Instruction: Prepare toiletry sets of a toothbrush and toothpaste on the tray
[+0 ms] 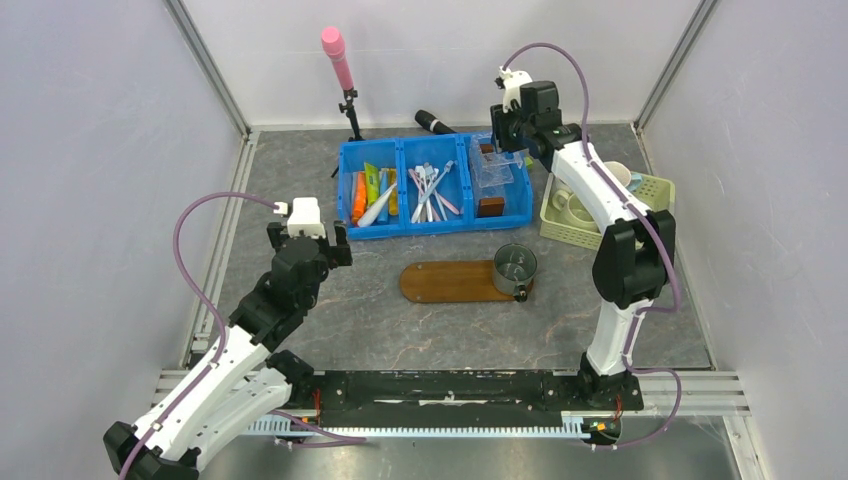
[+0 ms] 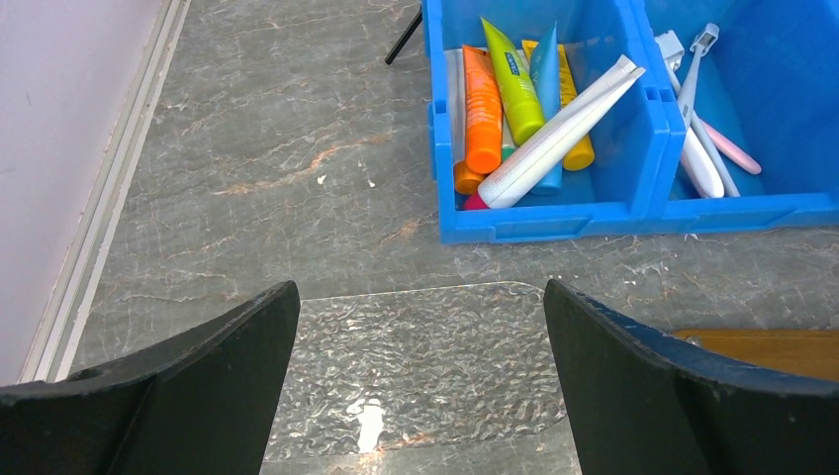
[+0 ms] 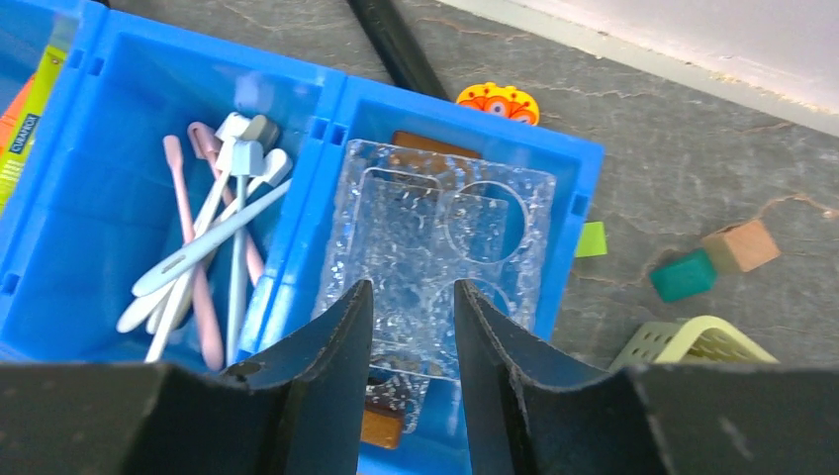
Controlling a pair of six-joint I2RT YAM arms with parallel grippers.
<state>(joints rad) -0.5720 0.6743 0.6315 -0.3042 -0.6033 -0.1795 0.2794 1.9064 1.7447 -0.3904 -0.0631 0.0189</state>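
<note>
Currently the tray [image 1: 445, 283] lies on the bench [image 1: 340, 315] just in front of the blue bin [image 1: 436, 230], with only a metal cup [image 1: 515, 268] standing on its right end. The toothbrush [image 3: 213, 242] lies slantwise among pink ones in the bin's middle compartment. The green toothpaste [image 2: 514, 84] and the white toothpaste [image 2: 559, 134] lie in the left compartment with orange and yellow tubes, the white one lying across the others.

The right gripper [image 3: 413, 289] hangs over the right compartment, its jaws partly apart on either side of the near edge of a clear plastic insert [image 3: 445, 218]; whether they touch it I cannot tell. The left gripper [image 2: 420, 292] hovers over the bench in front of the bin's left end, jaws spread wide with nothing between them.
</note>
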